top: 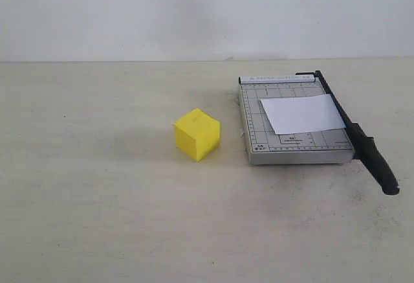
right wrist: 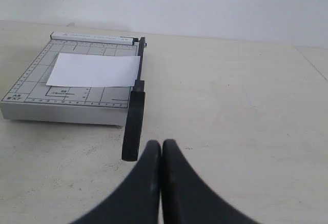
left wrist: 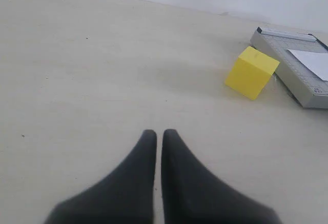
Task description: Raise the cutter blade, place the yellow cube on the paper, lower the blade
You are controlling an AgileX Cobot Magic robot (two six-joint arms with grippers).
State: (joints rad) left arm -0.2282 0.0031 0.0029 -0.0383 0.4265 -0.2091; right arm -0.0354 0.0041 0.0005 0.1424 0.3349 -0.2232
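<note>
Your left claw (left wrist: 159,133) has its two dark fingers drawn together, with only a hairline slit between them, and it grips nothing. It hangs over the bare table (left wrist: 77,80). The fingers' roots are blurred and cut off by the frame edge.

The yellow cube (left wrist: 252,73) stands on the table well ahead of this claw and off to its right, with one corner turned toward it. From this wrist the cube overlaps the edge of the grey cutter board (left wrist: 294,75) behind it, so you cannot judge the gap there. The exterior view shows the cube and board near each other but apart. That same wrist view cuts the board off and shows only a corner of the paper.

Your right claw (right wrist: 161,143) also has its fingers pressed together and is empty. The cutter blade (right wrist: 134,116) lies down along the right side of the board. Its thick handle reaches off the board toward this claw and ends just ahead of the fingertips, slightly to their left. You cannot tell whether the handle tip rests on the table.

The paper (right wrist: 95,70) lies flat on the board, farther ahead and to the left. One edge meets the blade, but you cannot tell whether it is tucked under. The board's printing is too small to read. Neither claw appears in the exterior view.
</note>
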